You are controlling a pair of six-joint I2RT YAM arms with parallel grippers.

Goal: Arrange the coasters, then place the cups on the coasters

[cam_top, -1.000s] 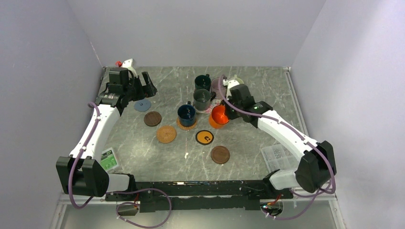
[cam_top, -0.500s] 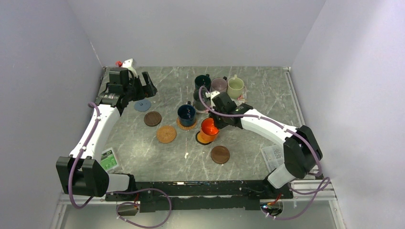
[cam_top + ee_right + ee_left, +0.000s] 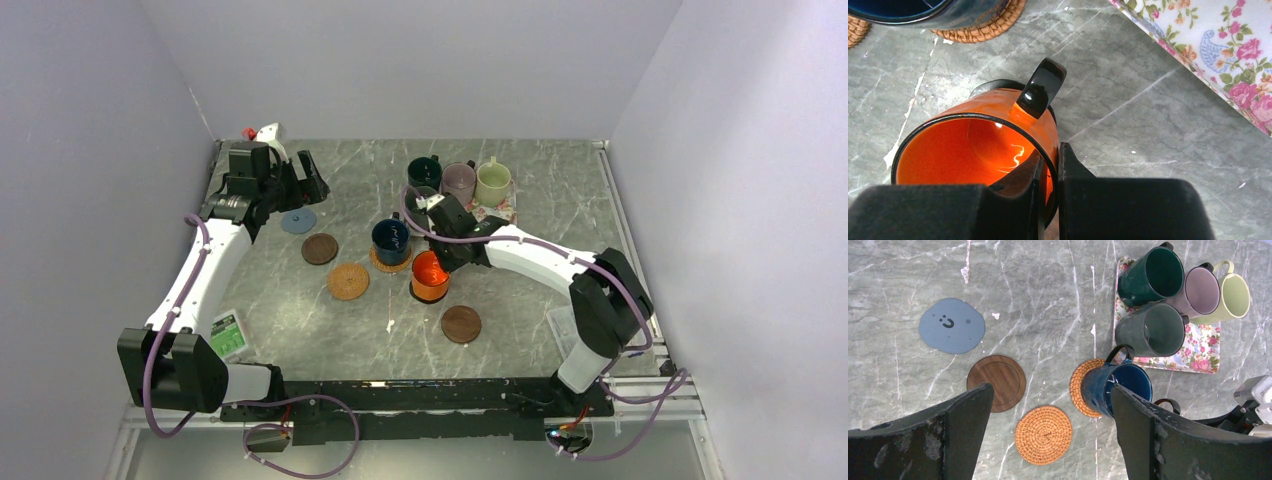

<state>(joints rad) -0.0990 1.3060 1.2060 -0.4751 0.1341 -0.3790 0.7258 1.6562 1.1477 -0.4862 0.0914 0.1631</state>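
The right gripper (image 3: pixel 1048 165) is closed tight on the rim of the orange mug (image 3: pixel 973 145), one finger inside and one outside. It holds the mug just off the near left corner of the mat (image 3: pixel 1198 355), over the black coaster (image 3: pixel 413 291), of which only an edge shows. The left gripper (image 3: pixel 1050 390) hangs wide open and empty, well left of the mat. On the mat stand the green mug (image 3: pixel 1150 275), grey mug (image 3: pixel 1150 330), mauve mug (image 3: pixel 1200 290) and cream mug (image 3: pixel 1230 295); the navy mug (image 3: pixel 1120 387) sits on a tan coaster (image 3: pixel 1083 385) by that same corner, and the blue coaster (image 3: pixel 951 326), a brown coaster (image 3: pixel 996 382) and a second tan coaster (image 3: pixel 1043 435) lie further left.
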